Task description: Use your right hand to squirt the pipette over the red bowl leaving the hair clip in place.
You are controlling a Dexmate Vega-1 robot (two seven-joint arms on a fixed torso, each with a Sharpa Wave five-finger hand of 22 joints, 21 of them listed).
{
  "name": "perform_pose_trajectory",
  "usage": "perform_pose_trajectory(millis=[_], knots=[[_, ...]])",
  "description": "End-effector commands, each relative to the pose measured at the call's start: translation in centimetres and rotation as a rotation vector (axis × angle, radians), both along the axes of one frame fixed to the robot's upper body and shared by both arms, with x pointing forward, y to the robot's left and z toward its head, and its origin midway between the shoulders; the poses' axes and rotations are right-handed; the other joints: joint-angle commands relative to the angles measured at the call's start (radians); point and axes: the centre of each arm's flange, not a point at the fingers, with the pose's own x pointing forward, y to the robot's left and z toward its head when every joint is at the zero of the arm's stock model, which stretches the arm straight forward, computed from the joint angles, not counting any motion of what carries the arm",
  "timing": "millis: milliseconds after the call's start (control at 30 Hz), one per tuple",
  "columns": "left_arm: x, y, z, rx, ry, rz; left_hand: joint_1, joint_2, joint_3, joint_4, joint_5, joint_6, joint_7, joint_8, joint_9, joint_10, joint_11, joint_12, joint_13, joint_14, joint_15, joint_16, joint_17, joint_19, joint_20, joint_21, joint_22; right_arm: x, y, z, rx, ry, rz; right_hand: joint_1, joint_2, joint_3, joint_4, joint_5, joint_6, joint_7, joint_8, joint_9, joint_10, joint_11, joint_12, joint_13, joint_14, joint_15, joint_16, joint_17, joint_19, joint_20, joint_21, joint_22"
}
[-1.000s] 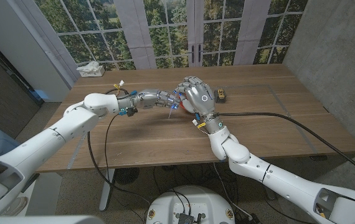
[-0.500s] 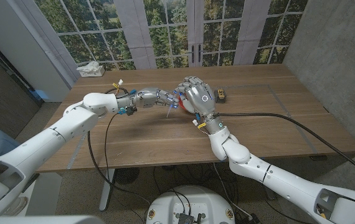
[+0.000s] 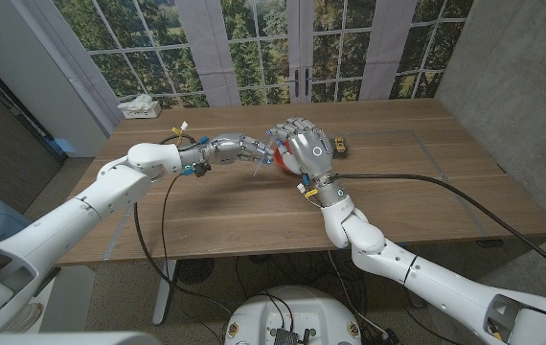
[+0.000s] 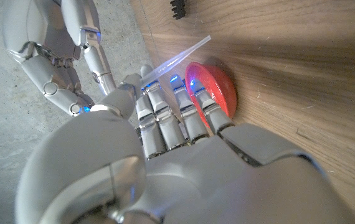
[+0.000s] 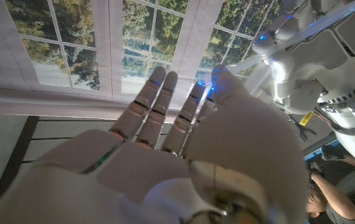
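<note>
My left hand [image 3: 244, 149] pinches a clear pipette [image 3: 262, 161] that slants down over the table beside the red bowl [image 3: 282, 166]. In the left wrist view the pipette [image 4: 179, 55] sticks out past the fingers, above the red bowl [image 4: 213, 91]. My right hand [image 3: 306, 150] stands upright just right of it, with straight, spread fingers and the pipette's upper end between its thumb and fingertips, and it hides most of the bowl. The right hand [image 4: 62, 53] sits close to the pipette's held end. A black hair clip [image 3: 342, 147] lies on the table beyond the right hand, and the hair clip [image 4: 177, 7] is apart from the bowl.
A white tissue box [image 3: 140, 105] sits at the table's far left corner. A black cable [image 3: 417, 177] runs across the table's right side. Windows stand behind the table. A person [image 5: 327, 202] is at the right wrist view's edge.
My left hand with the pipette has crept slightly toward the right hand. The right hand has lifted a little and its fingers have begun to open.
</note>
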Motion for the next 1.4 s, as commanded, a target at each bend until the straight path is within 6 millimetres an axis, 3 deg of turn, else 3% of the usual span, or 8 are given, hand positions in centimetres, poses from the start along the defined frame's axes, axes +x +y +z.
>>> perform_pose_trajectory(millis=[33, 300, 633, 933, 1400], knots=[[0.2, 0.1, 0.0, 0.002, -0.001, 0.023, 0.006, 0.000, -0.001, 0.002, 0.004, 0.008, 0.002, -0.002, 0.005, 0.006, -0.013, -0.005, 0.004, 0.005, -0.106, 0.000, 0.000, 0.006, 0.000, 0.005, 0.002, -0.1, -0.7, 0.5, 0.093, 0.127, 0.053, -0.053, 0.012, 0.001, 0.023, -0.003, -0.031, 0.008, -0.005, 0.001, -0.019, 0.009, -0.007, 0.006, 0.000, -0.161, -0.012, -0.001, -0.006, -0.007, 0.009, 0.003], [0.2, 0.1, 0.2, -0.002, -0.004, 0.022, 0.007, 0.000, -0.003, 0.002, 0.004, 0.008, -0.002, -0.005, 0.005, 0.002, -0.013, -0.009, 0.004, 0.004, -0.104, -0.001, 0.001, 0.006, 0.000, 0.005, 0.003, -0.5, -1.9, 1.3, 0.180, 0.289, 0.180, -0.146, 0.026, -0.007, 0.057, 0.003, -0.040, 0.044, 0.000, 0.000, -0.026, 0.043, -0.008, 0.009, -0.005, -0.147, -0.030, -0.005, -0.012, 0.012, 0.009, 0.002], [0.3, -0.1, 0.3, -0.002, -0.006, 0.016, 0.009, -0.001, -0.005, 0.002, 0.005, 0.009, -0.003, -0.007, 0.006, 0.005, -0.013, -0.010, 0.005, 0.005, -0.104, -0.003, 0.001, 0.005, 0.000, 0.005, 0.003, -0.1, -2.8, 2.1, 0.220, 0.510, 0.342, -0.225, 0.008, -0.018, 0.067, 0.010, -0.008, 0.084, 0.013, 0.000, -0.047, 0.065, -0.013, 0.014, -0.033, -0.133, -0.053, -0.006, -0.040, 0.043, -0.001, 0.001], [0.3, -0.3, 0.3, 0.005, -0.003, 0.010, 0.009, 0.000, -0.007, 0.003, 0.005, 0.011, -0.003, -0.009, 0.006, 0.005, -0.013, -0.013, 0.005, 0.007, -0.103, -0.005, 0.001, 0.005, 0.001, 0.005, 0.003, 0.8, -3.1, 2.4, 0.233, 0.697, 0.473, -0.278, -0.016, -0.047, 0.067, 0.003, 0.003, 0.094, 0.017, 0.002, -0.077, 0.078, -0.019, 0.019, -0.073, -0.122, -0.053, 0.014, -0.060, 0.057, -0.009, 0.002], [0.0, -0.6, 0.4, 0.008, -0.008, 0.008, 0.012, 0.000, -0.010, 0.003, 0.005, 0.014, -0.003, -0.013, 0.006, 0.009, -0.015, -0.016, 0.006, 0.008, -0.104, -0.007, 0.001, 0.005, 0.001, 0.006, 0.003, 1.8, -3.2, 2.9, 0.262, 0.881, 0.673, -0.305, -0.023, -0.061, 0.057, -0.002, -0.018, 0.110, 0.010, 0.004, -0.104, 0.098, -0.020, 0.022, -0.115, -0.126, -0.055, 0.034, -0.073, 0.072, -0.014, 0.002]])
